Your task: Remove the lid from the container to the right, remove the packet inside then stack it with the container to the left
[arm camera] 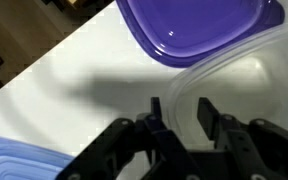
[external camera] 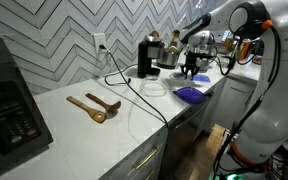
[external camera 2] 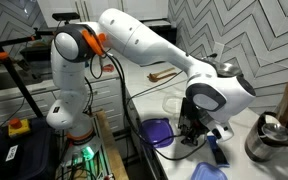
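In the wrist view the clear low container (arm camera: 246, 82) lies at the right. My gripper (arm camera: 182, 112) is open, with one finger on each side of the container's near rim, not closed on it. The pale blue lid (arm camera: 12, 160) lies flat on the counter at the bottom left, off the container; it also shows in an exterior view (external camera 2: 209, 171). A darker purple flat piece (arm camera: 199, 25) sits just beyond the container. No packet shows. In both exterior views the gripper (external camera: 191, 70) (external camera 2: 192, 135) is down at the counter near the purple piece (external camera: 191, 94) (external camera 2: 159, 131).
The clear container (external camera: 154, 88) (external camera 2: 174, 103) sits on the white counter (external camera: 94, 135). Wooden spoons (external camera: 94, 107) lie mid-counter. A black appliance (external camera: 145, 58) with a cable and a metal utensil holder (external camera 2: 269, 138) stand close by. The counter edge (arm camera: 44, 60) runs near the lid.
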Robot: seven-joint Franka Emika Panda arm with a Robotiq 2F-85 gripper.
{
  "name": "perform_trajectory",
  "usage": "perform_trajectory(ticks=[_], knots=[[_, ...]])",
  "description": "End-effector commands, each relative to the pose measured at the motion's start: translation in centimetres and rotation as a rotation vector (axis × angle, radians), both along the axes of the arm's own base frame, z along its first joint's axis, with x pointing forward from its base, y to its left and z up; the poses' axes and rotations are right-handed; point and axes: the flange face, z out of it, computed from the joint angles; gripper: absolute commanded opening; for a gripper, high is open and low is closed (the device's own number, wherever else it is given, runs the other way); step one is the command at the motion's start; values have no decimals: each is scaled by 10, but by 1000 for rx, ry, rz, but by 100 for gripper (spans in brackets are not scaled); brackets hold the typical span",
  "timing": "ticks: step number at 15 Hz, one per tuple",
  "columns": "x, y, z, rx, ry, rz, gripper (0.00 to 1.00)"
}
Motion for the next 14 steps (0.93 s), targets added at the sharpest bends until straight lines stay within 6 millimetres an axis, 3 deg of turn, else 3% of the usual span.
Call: perform_trajectory(ticks=[1, 3, 14], knots=[[0, 7, 13, 7, -16, 5, 13], [2, 15, 24, 15, -24, 17, 0], [-6, 78, 111, 30, 8, 139, 3]])
